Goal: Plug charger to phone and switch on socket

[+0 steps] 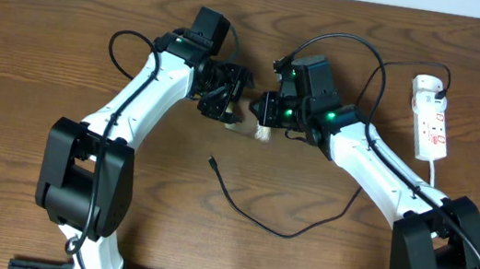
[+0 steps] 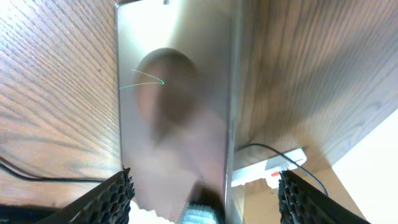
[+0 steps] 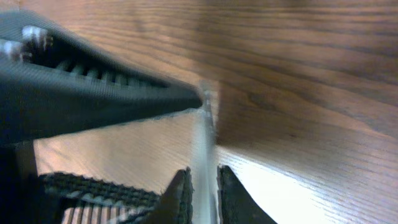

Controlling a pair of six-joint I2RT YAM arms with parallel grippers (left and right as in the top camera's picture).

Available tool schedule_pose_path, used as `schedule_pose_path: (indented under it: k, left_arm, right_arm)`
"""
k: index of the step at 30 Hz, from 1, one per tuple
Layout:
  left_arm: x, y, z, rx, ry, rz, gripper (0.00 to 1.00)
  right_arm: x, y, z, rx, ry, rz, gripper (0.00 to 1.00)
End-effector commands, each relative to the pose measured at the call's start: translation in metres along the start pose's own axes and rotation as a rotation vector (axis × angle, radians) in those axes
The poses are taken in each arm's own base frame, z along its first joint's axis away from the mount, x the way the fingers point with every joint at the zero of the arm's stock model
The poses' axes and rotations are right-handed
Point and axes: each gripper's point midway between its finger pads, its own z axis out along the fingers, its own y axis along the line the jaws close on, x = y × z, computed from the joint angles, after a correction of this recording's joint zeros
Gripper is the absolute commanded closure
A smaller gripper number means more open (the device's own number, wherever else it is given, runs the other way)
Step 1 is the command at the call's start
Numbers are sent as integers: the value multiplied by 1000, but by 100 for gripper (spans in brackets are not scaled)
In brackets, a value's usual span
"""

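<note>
The left end effector is sitting closest to the lens, its ribbed fingers spread wide. The phone is standing up between them with its silvery side facing the camera. Its left edge is meeting the left finger, while a gap is showing at the right finger.

In the overhead view, the bench is showing bare wood on the far left and along its back edge. More open wood is lying in front of the two arms. There the charger is curling loosely, with its plug tip resting free, well apart from the phone. The phone is being held above mid-bench, where both arms are meeting.

The right end effector is pinching the phone's thin edge, its fingertips pressed close on either side.

On the far right, the socket is lying lengthwise near the bench's right edge. Its white cord is trailing toward the front.
</note>
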Motion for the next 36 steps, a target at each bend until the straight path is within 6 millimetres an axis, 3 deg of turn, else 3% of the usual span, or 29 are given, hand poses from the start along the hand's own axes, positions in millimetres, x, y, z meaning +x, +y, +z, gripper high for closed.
schedule_pose_path:
  k: [1, 5, 15, 25, 30, 36]
  left_arm:
    - [14, -9, -13, 35, 32, 16, 93]
    - [14, -9, -13, 35, 32, 16, 93]
    - [5, -13, -18, 52, 25, 23, 93]
    - [-38, -30, -47, 146, -17, 390, 93]
    - [-38, -31, -52, 166, 8, 566, 93]
    - [-37, -25, -50, 143, 10, 658, 93]
  right_arm:
    - [5, 1, 3, -2, 11, -4, 92]
    - [4, 1, 3, -1, 11, -3, 99]
    - [-3, -4, 0, -3, -9, 4, 99]
    - [-18, -20, -16, -45, -23, 68, 99]
    - [-25, -18, -20, -77, -38, 127, 99]
    - [-40, -16, -29, -128, -69, 239, 99]
